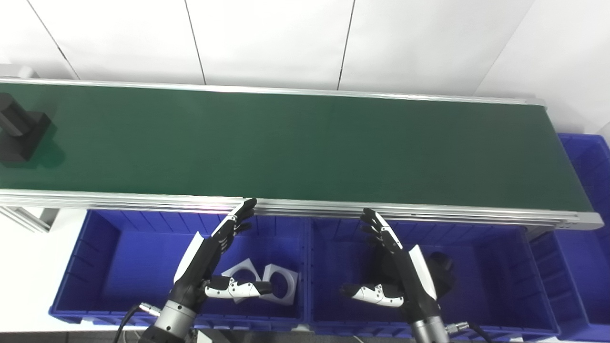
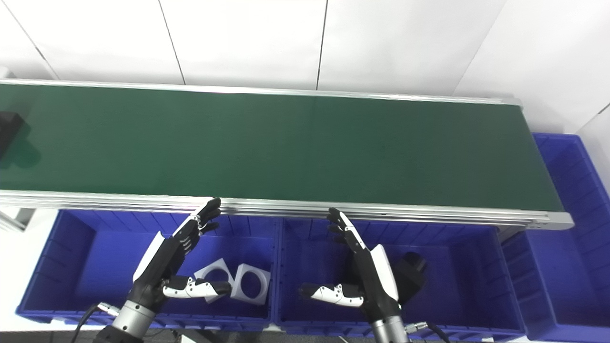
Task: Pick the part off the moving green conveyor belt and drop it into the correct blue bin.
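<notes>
Fingers first: on our left hand (image 1: 209,267) they stretch straight toward the belt's near rail, thumb splayed sideways, nothing grasped; our right hand (image 1: 398,271) mirrors it, fingers extended and spread, thumb out to the side, equally unladen; both hover over the bins, just short of the near edge of the green conveyor belt (image 1: 305,147).

And there is the part (image 1: 19,131), way out at the belt's far-left end, well apart from either hand; a matte black block with a stubby cylinder rising off it, partly cut by the picture's left edge, so we cannot see its whole outline.

We judge it rigid, probably moulded or printed plastic, fairly light and in no way fragile; the dull surface should grip well against the fingers; the cylinder looks like the natural place to pinch, or else the flat sides of the block.

Below the near rail, the left blue bin (image 1: 105,247) holds two white square plates (image 1: 267,281) with round holes, flat and hard-edged; the middle blue bin (image 1: 495,257) holds a dark part (image 1: 441,274) half hidden behind our right hand, so we reckon black goes there; another blue bin (image 1: 588,190) sits past the belt's right end; the bins are ribbed, glossy plastic, the belt smooth and matte between aluminium rails.
</notes>
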### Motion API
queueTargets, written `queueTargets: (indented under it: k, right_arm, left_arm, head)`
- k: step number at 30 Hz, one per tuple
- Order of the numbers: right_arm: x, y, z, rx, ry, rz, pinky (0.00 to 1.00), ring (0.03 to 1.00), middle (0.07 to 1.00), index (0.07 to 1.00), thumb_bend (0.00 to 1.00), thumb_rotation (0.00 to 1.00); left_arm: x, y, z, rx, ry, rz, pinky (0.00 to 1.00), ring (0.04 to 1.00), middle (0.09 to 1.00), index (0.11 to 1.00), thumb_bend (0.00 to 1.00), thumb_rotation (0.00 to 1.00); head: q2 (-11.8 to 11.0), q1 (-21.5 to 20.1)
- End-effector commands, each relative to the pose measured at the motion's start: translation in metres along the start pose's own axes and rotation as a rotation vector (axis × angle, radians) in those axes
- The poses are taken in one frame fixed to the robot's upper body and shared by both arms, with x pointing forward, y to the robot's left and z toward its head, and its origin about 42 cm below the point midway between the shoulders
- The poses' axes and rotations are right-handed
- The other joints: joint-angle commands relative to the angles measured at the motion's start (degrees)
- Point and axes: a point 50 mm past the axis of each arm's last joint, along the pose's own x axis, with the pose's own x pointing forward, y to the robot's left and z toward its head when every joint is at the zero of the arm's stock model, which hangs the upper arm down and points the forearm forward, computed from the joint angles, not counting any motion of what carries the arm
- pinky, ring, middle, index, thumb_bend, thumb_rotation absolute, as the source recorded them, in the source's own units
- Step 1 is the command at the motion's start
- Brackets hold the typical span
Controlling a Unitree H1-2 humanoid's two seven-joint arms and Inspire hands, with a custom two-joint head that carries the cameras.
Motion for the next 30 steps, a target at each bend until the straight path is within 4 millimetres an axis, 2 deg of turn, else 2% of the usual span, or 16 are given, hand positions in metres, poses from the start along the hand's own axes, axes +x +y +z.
queueTargets:
  k: [1, 18, 30]
  right_arm:
    - [0.0052, -0.0029, 0.0099, 0.012, -0.081, -0.021, 0.76, 0.837, 0.893, 0.936, 0.91, 0.55]
    - [0.0055, -0.0023, 0.0094, 0.009, -0.081, -0.019, 0.76, 0.834, 0.891, 0.933, 0.91, 0.54]
    - [0.0056, -0.0016, 0.0096, 0.004, -0.079, -0.018, 0.77, 0.839, 0.892, 0.937, 0.91, 0.55]
  left_arm:
    - [0.0056, 0.0057, 0.0115, 0.027, -0.080, 0.012, 0.88, 0.935, 0.954, 0.920, 0.92, 0.30]
    - [0.0047, 0.0078, 0.0113, 0.054, -0.075, 0.005, 0.91, 0.966, 0.972, 0.831, 0.91, 0.30]
    - [0.0053, 0.0077, 0.0120, 0.056, -0.079, 0.003, 0.88, 0.961, 0.970, 0.845, 0.91, 0.30]
  head:
    - [0.03, 0.08]
    - [-0.01, 0.06]
    - [0.11, -0.08]
